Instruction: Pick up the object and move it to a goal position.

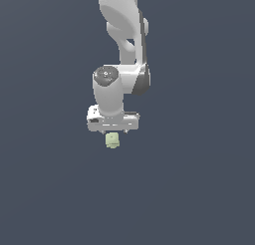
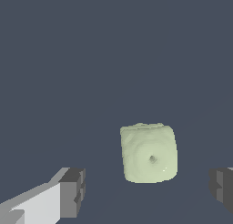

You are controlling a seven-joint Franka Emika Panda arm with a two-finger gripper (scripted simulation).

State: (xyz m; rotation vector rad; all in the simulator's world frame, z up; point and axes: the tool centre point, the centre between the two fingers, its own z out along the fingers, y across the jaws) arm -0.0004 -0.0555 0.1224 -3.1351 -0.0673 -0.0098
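Object [image 1: 112, 141], a small pale yellow-green lump, is sitting just below the white gripper [image 1: 113, 131] in the exterior view, on the plain dark grey ground, with the arm [image 1: 121, 50] reaching down from above. In the wrist view, the object [image 2: 149, 152] is lying between the two dark fingertips [image 2: 73, 192], which are standing wide apart and touching nothing.
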